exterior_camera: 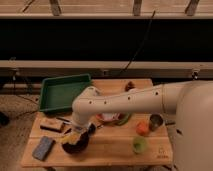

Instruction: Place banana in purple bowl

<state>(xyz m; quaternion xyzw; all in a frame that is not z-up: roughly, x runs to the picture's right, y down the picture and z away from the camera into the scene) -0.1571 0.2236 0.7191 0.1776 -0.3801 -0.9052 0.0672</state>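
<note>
Where the arm bends down at lower left of the frame, the end effector (79, 132) hangs over the purple bowl (76, 147) on the worktop (112, 150). The banana (72, 137) lies at the bowl's mouth; I cannot tell whether it is gripped.

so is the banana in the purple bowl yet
Cannot tell: banana sits at the mouth of the purple bowl, gripper right above it.

A green tray (61, 94), blue sponge (43, 148), orange fruit (142, 128), metal cup (156, 121) and green cup (139, 145) sit on the wooden table (112, 150).
</note>
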